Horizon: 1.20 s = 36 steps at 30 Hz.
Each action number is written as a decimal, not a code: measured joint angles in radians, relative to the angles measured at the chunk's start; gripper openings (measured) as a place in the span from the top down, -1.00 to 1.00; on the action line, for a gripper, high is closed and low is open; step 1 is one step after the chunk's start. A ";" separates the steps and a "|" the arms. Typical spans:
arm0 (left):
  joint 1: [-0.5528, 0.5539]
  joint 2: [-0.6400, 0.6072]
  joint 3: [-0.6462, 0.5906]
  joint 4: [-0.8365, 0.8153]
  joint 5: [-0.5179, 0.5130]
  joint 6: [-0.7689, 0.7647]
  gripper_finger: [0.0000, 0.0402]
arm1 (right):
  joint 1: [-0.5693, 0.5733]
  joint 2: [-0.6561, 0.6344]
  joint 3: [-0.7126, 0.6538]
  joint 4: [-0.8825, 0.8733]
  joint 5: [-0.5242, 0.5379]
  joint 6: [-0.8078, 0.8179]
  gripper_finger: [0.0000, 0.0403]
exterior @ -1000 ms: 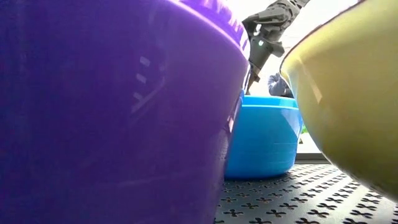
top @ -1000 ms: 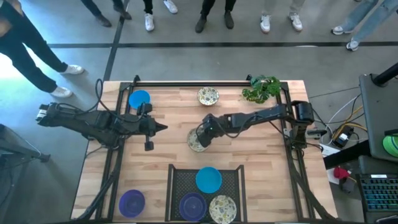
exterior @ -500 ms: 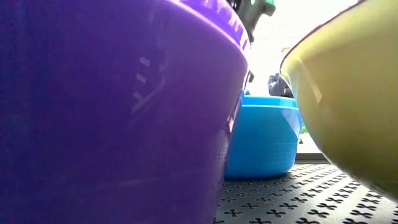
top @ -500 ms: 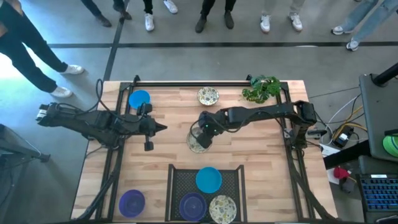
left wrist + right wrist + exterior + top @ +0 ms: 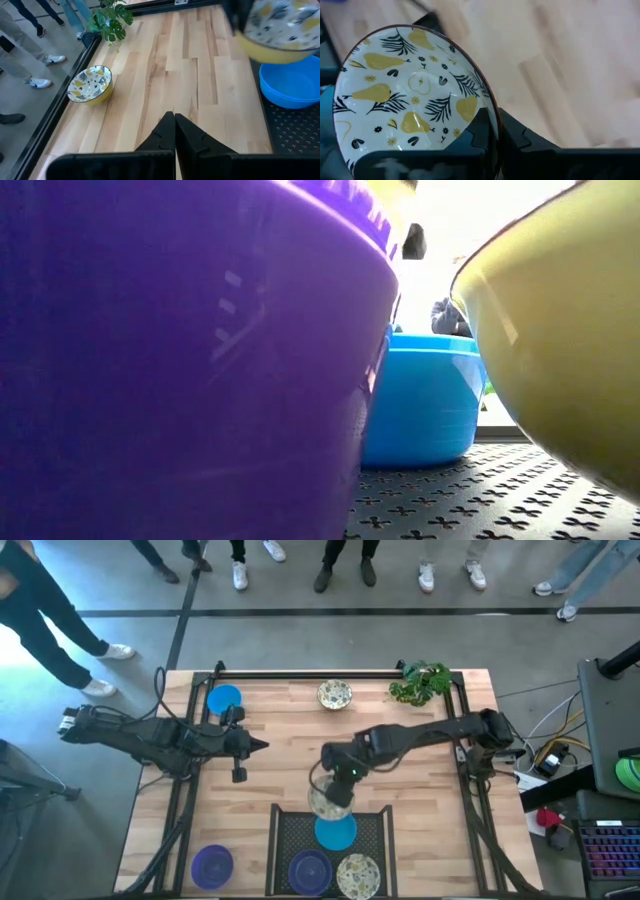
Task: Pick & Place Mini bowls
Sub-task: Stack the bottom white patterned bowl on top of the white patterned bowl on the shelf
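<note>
My right gripper [image 5: 341,783] is shut on a cream mini bowl with a pear and leaf pattern [image 5: 330,803], held in the air over the far edge of the black mesh tray [image 5: 285,825]. The left wrist view shows that bowl [image 5: 280,31] above the blue bowl [image 5: 292,86]. The tray holds a blue bowl [image 5: 336,833], a purple bowl [image 5: 309,871] and a cream bowl [image 5: 358,876]. On the table stand a blue bowl [image 5: 224,698], a cream bowl [image 5: 335,694] and a purple bowl [image 5: 212,863]. My left gripper [image 5: 262,745] waits shut, left of the middle. My right gripper pinches the cream bowl's rim [image 5: 489,111], one finger [image 5: 479,127] inside the bowl and the other [image 5: 517,136] outside its wall. The fingers come from above, slanting from the far right. The bowl is lifted clear and sits about level.
A leafy plant [image 5: 420,682] stands at the far right corner. A black frame [image 5: 300,674] runs round the table. People stand beyond the far edge. In the low view the tray's purple bowl [image 5: 180,360] and cream bowl [image 5: 560,330] fill most of the picture.
My right gripper has moved from the table's middle toward the near edge, taking the cream bowl with it. The bowl, which lay at the middle of the table, is now lifted clear and hangs over the tray's far edge.
</note>
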State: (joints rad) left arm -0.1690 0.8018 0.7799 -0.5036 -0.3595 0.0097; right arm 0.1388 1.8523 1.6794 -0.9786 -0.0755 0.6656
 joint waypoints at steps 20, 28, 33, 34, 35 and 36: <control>0.000 0.000 0.000 0.022 0.000 0.012 1.00 | 0.326 0.001 -0.004 -0.008 0.004 0.405 0.94; 0.000 0.000 0.000 0.026 0.000 0.014 1.00 | 0.412 0.002 -0.058 0.001 0.077 0.573 0.94; 0.000 0.000 0.000 0.027 0.000 0.013 1.00 | 0.433 0.003 -0.094 0.034 0.079 0.616 0.94; 0.000 0.000 0.000 0.027 -0.001 0.013 1.00 | 0.435 0.003 -0.099 0.037 0.079 0.621 0.94; 0.000 0.000 0.000 0.028 0.000 0.013 1.00 | 0.439 0.007 -0.103 0.038 0.079 0.623 0.94; 0.000 0.000 0.000 0.028 0.000 0.013 1.00 | 0.441 0.010 -0.105 0.041 0.079 0.625 0.94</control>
State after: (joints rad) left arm -0.1690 0.8019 0.7799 -0.4751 -0.3599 0.0227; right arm 0.5803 1.8620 1.5746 -0.9374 0.0030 1.2908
